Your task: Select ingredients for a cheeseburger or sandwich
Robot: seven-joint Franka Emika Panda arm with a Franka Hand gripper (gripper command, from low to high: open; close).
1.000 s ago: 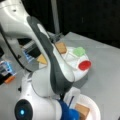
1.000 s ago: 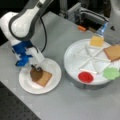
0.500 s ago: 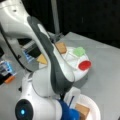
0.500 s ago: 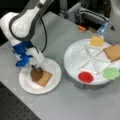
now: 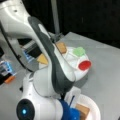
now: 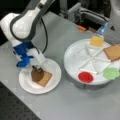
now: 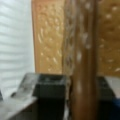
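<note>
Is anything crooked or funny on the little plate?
The brown patty stands on edge, pinched by the pincer, not flat on the toast. Nothing looks spilled on the small plate.

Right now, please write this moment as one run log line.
gripper: over small white plate, shut on dark brown round patty | patty: against tan toast square | sectioned tray: yellow cheese square, second toast

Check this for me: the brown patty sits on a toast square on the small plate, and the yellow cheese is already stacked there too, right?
Not quite. The patty does sit on the toast on the small plate, at the hand, but the cheese lies in the divided tray, as a front view shows.
</note>
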